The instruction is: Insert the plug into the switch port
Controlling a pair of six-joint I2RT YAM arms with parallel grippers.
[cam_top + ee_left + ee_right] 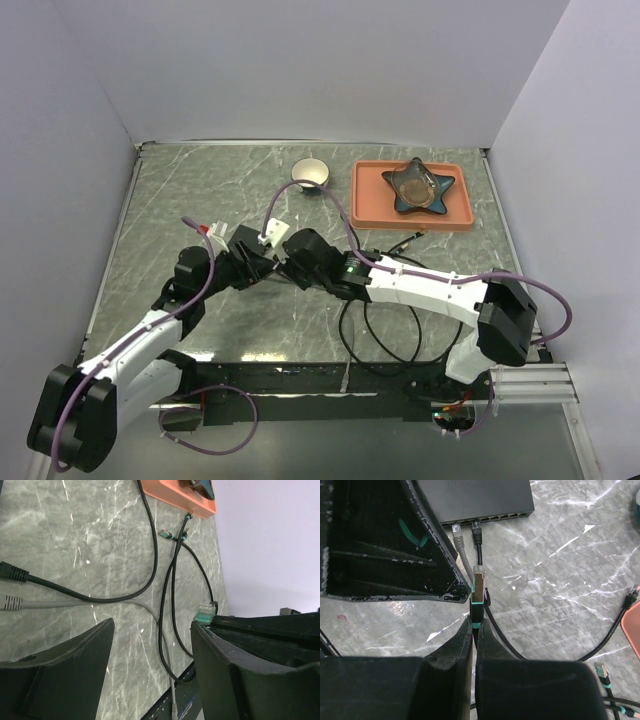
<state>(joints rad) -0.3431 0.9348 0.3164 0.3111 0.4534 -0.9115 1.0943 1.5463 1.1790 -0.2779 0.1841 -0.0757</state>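
- Grey-green marbled table (180, 190), with pale walls behind it.
- Right claw (476, 624) pinches the clear, teal-banded cable plug (478, 592). The black network switch (480, 495) lies near, at the plug's 12 o'clock.
- Left claw (152, 665) gapes wide, gripping nothing, at the plug's 10 o'clock.

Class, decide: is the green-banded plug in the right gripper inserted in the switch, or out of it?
Out. The right gripper grips the plug, whose tip sits short of the switch, touching no port.
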